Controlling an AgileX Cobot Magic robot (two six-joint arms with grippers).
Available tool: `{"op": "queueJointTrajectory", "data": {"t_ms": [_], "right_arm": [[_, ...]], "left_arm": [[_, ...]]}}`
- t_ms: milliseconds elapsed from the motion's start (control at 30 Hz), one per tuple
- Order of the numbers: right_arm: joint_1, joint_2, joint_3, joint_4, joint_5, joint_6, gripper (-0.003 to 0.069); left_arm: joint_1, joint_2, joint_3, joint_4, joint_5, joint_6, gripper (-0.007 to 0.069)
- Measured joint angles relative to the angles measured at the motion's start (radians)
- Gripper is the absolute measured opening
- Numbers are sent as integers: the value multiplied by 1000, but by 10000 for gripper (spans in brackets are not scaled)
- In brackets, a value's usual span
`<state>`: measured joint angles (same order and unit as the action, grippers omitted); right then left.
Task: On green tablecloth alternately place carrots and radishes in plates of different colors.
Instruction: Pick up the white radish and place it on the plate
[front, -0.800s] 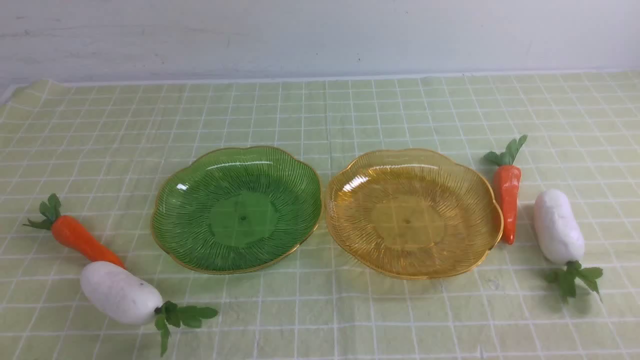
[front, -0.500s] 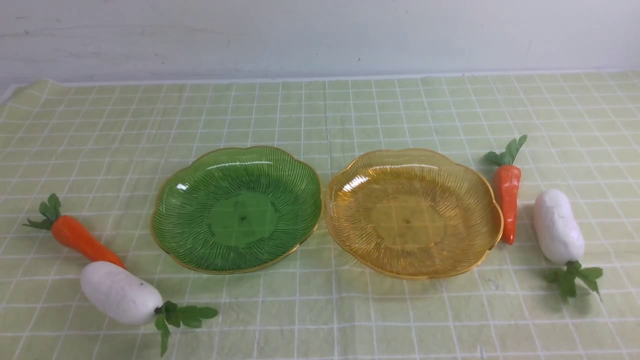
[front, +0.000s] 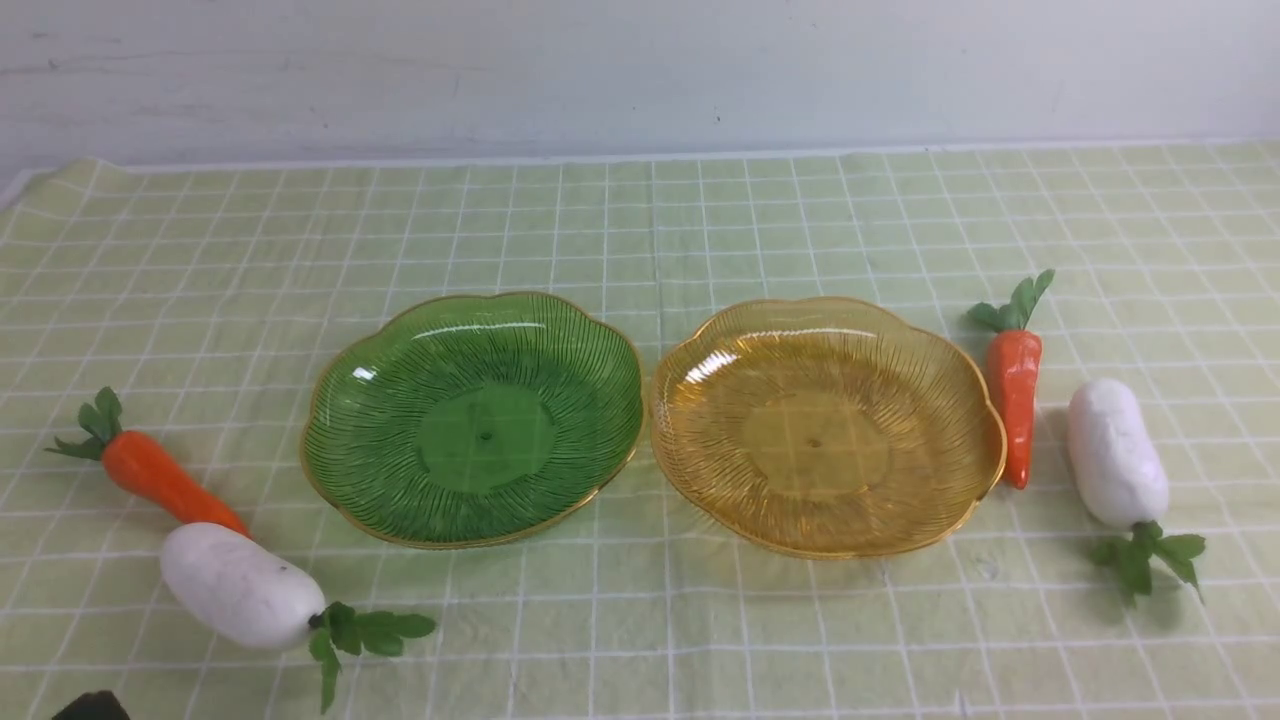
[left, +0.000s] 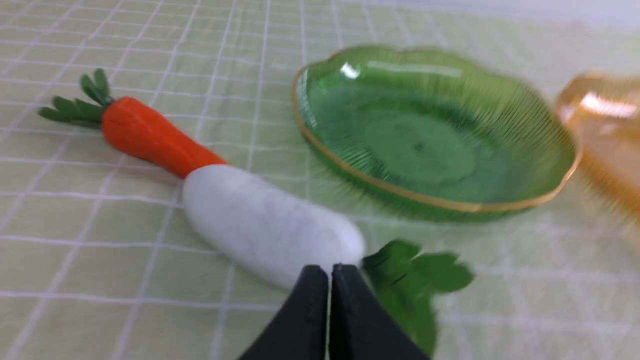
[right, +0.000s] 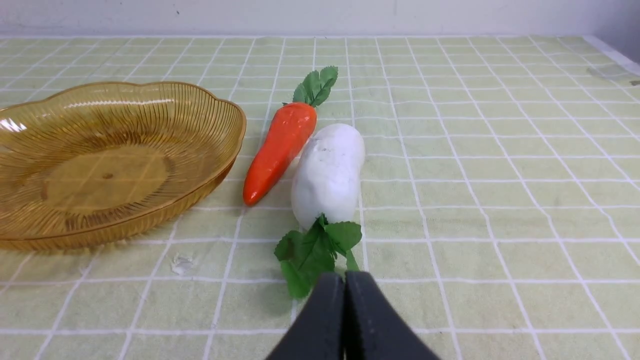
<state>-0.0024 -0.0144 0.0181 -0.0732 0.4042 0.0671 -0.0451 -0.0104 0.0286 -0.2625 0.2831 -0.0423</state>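
Two slim glossy orange toy carrots (front: 172, 483) are flanking the scalloped translucent green plate (front: 487, 440) and its amber-yellow plastic twin (front: 815, 440) on the pale green gridded tablecloth (front: 630, 640); two plump white toy radishes (front: 243, 586) are lying beside them, all four outside the plates. From the left wrist, the black left pincer (left: 330, 272) is keeping its tips together, holding nothing, near a radish touching a carrot; that radish is probably light and firm, needing a wide grasp across its middle. From the right wrist, the black right pincer (right: 344, 280) is staying shut on nothing; the carrot is looking slippery, best pinched at its thick shoulder, not its floppy leaves
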Motion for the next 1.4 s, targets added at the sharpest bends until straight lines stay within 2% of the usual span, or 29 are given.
{"op": "queueJointTrajectory", "data": {"t_ms": [67,167,200,233,333,400,533,633,667,733,867,1000,1167,1200,1233,1300,1400], "right_arm": [[0,0,0,0,0,0,-14],[0,0,0,0,0,0,-14],[0,0,0,0,0,0,-14],[0,0,0,0,0,0,-14],[0,0,0,4,-7,1,-14],[0,0,4,43,-39,21,-14],[0,0,12,173,-132,69,-14],[0,0,12,362,-277,136,-14],[0,0,12,422,-310,145,-14],[0,0,12,453,-325,148,-14],[0,0,12,479,-339,152,-14],[0,0,12,508,-344,175,-14],[20,20,-94,478,-83,144,-14],[23,74,-176,448,40,127,-14],[23,81,-198,440,53,126,-14],[23,212,-348,380,218,113,-14],[23,357,-500,311,359,84,-14]], "left_arm": [[0,0,0,-134,-80,-39,-8],[0,0,0,-218,-174,-49,-8],[0,0,0,-294,-283,-52,-8],[0,0,0,-294,-300,-52,-8],[0,0,-10,-404,-526,-59,-8],[0,0,-57,-420,-523,-59,-8],[0,27,-179,-424,-428,-27,-8],[0,194,-378,-416,-128,66,-8],[0,296,-452,-407,18,93,-8],[0,442,-540,-383,199,122,-8],[0,707,-625,-303,414,153,-8],[0,990,-677,-222,469,160,-8],[13,1183,-766,-164,477,158,-8],[37,1236,-809,-150,487,152,-8],[41,1241,-814,-148,489,150,-8],[98,1294,-880,-128,522,123,-8],[152,1327,-907,-105,532,115,-6]]}}
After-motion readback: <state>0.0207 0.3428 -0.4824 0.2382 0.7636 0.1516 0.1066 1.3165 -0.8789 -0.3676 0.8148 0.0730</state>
